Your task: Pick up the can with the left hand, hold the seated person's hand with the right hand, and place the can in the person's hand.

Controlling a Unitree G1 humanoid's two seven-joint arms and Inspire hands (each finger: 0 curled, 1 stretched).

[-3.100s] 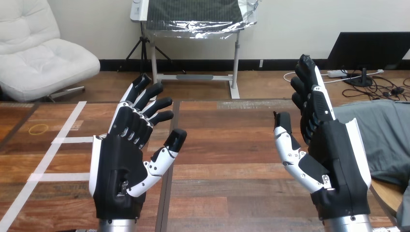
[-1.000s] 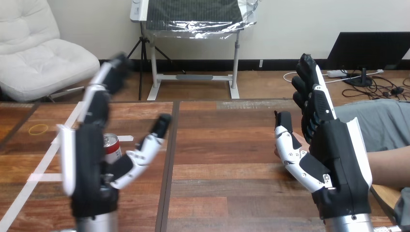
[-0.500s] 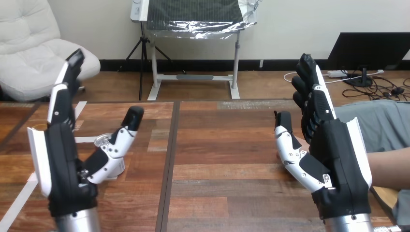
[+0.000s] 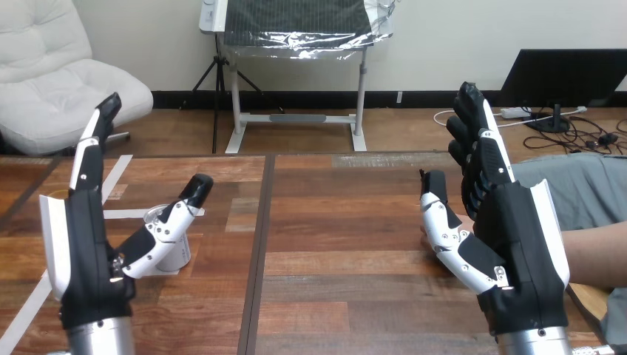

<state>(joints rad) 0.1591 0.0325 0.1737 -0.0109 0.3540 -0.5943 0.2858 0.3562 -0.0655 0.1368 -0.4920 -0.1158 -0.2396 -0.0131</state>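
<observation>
I'm holding two hands upright, near edge. Left hand (image 4: pixel 89 251) is standing open and holding nothing, fingers straight and pointing far, thumb angling right in front of the can (image 4: pixel 178 255). Right hand (image 4: pixel 517 244) is staying as before, fingers straight, empty. Left hand is sitting a bit further left than half a second ago, thumb lower. One can, upright on the table (image 4: pixel 333 244), left side, just behind that thumb. One person's forearm (image 4: pixel 591 255) is reaching in behind the right hand; can't tell if they're touching.
</observation>
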